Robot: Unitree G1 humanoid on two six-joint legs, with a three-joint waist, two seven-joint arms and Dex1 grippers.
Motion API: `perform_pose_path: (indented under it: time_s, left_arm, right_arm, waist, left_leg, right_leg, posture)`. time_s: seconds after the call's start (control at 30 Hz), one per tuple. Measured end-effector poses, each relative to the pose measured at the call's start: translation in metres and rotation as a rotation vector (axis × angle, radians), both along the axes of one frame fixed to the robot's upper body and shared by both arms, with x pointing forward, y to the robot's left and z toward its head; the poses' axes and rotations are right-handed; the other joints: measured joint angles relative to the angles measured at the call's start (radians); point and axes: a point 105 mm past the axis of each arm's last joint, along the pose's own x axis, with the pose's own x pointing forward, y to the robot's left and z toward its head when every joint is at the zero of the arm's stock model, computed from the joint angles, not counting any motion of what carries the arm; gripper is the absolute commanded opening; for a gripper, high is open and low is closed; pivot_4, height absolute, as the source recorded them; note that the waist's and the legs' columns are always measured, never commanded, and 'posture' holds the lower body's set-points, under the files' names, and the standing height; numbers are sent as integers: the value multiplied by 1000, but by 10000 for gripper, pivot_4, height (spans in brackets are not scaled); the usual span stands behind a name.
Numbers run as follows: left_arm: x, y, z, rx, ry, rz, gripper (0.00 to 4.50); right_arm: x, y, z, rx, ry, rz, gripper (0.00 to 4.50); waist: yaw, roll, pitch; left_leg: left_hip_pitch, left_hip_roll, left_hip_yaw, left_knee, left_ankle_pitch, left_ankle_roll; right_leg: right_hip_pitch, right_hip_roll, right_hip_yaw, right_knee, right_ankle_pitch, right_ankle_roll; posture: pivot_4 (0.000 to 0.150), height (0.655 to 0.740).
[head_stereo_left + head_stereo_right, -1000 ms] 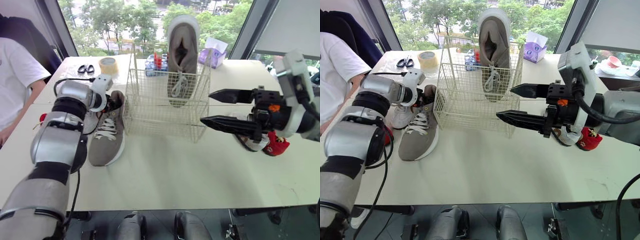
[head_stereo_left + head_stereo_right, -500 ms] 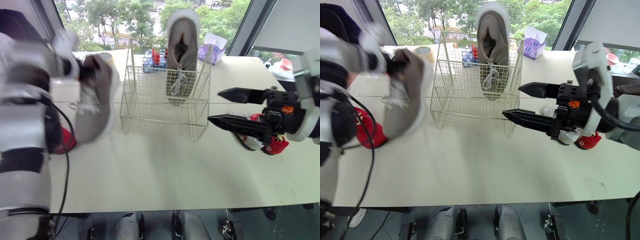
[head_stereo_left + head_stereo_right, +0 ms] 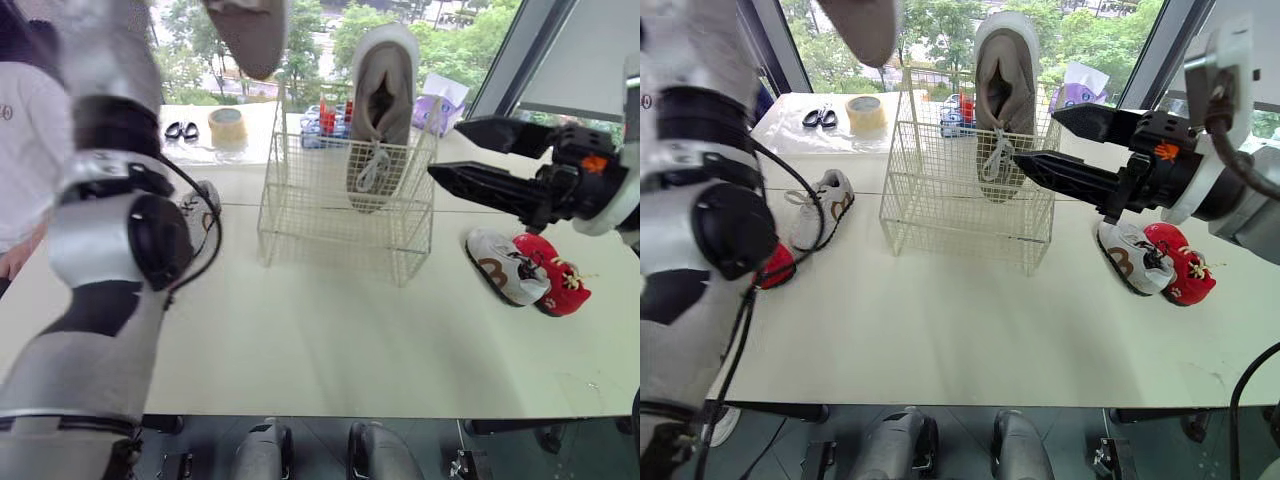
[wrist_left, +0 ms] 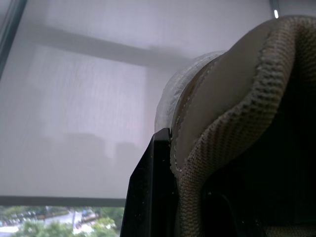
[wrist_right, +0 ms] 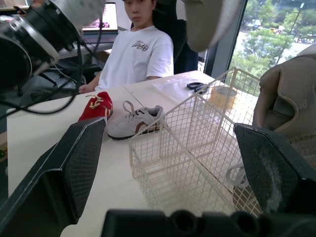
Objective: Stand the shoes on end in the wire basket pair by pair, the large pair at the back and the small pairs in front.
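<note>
Table, white, rectangular point(image 3: 330, 340), spread across the lower frame in the head views. Person in a white T-shirt point(image 3: 25, 140) seen at the far left edge. Cream wire basket point(image 3: 330, 215) stood at upper centre of the table. Large grey fabric sneaker point(image 3: 385, 90) stood on end toward the basket's back right, toe down, heel well above the rim. Second grey fabric sneaker point(image 3: 248, 30) held up at the top edge of the frame, upper left of the basket, clear of the table. Left gripper point(image 4: 180, 168) clamped on that sneaker's heel collar; one black finger point(image 4: 148, 192) pressed against the outside of the heel. Right gripper point(image 3: 447, 150) held just right of the basket near rim level, fingers spread apart, nothing between them. Small white sneaker point(image 3: 505, 267) and small red shoe point(image 3: 558, 285) laid touching at centre right. Another white sneaker point(image 3: 825, 200) and another red shoe point(image 3: 778, 265) laid at left, partly hidden by the left arm. Purple tissue box point(image 3: 445, 95), tape roll point(image 3: 228, 125) and black scissors point(image 3: 182, 130) set along the far edge.
</note>
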Motion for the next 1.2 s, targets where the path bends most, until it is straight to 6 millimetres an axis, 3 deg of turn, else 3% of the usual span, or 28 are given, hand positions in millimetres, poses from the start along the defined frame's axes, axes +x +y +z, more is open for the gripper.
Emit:
perform_pose_path:
  time_s: [0.23,0.33,0.7,0.9,1.03,1.2]
  left_arm:
    - [8,-56,-40,109,-56,29,696]
    - [14,-70,-52,120,-29,26,696]
    - [40,-74,-94,184,128,117,696]
    - [61,-77,-132,251,301,133,696]
    - [67,-78,-137,274,362,151,696]
    - [72,-82,-153,311,446,132,21614]
  right_arm:
    - [-9,-1,9,11,-32,-30,45000]
    - [-13,-1,10,12,-36,-42,45000]
    - [-16,-15,-3,9,23,-144,45000]
    - [-14,-16,-3,16,4,-160,45000]
    - [-12,-15,-5,14,2,-158,45000]
    - [-7,-12,-12,22,14,-144,45000]
  waist:
    - [-2,0,0]
    - [-2,0,0]
    - [-2,1,0]
    - [-4,1,-1]
    - [-5,1,-1]
    - [-4,3,-2]
  left_leg:
    - [0,0,1,0,-3,5]
    - [0,0,1,0,-3,6]
    - [0,0,0,1,-4,7]
    - [1,1,0,1,-4,7]
    - [1,1,0,1,-4,7]
    - [2,1,0,1,-4,7]
  right_leg:
    - [0,0,1,-1,0,1]
    - [0,0,1,-1,0,0]
    - [1,0,1,-1,0,0]
    - [0,1,1,0,0,0]
    - [0,1,1,0,0,0]
    - [2,1,1,0,0,0]
  posture:
    - [1500,7400]
    - [1500,7400]
    - [1500,7400]
    - [1500,7400]
    - [1500,7400]
    - [1500,7400]
